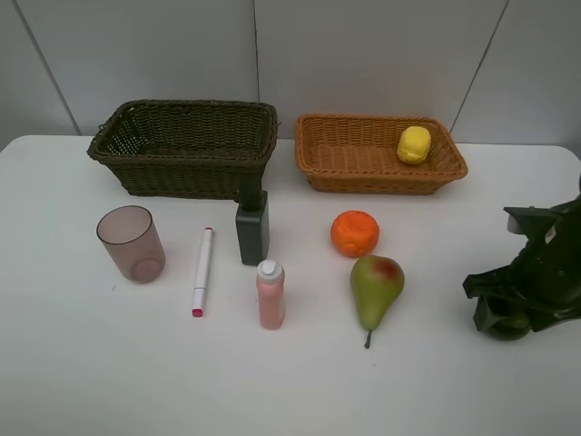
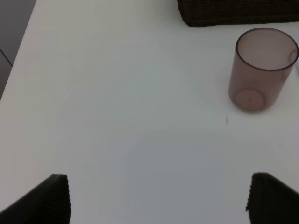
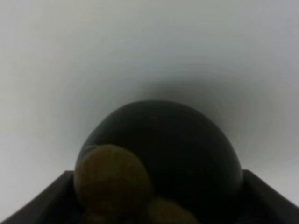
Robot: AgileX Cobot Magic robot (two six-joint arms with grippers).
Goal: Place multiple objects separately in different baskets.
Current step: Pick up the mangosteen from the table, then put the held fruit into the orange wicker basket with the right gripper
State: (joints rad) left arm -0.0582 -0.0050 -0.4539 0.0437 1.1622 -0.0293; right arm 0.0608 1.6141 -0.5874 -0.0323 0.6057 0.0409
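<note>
**Right claw at the grasp.** My right claw (image 1: 502, 320) is clenched on the dark green round fruit (image 3: 161, 140), with a jaw against each flank. The fruit rests on the white table (image 1: 427, 381). The shallow orange-tan wicker basket (image 1: 381, 184), holding a yellow lemon (image 1: 414, 144), lies up-table of the claw, its long axis crosswise. Bare surface lies between them. The green-red pear (image 1: 375, 289) and round orange (image 1: 354, 232) stand before the basket's middle. My left claw (image 2: 156, 200) hangs released, well apart from that basket.
</note>
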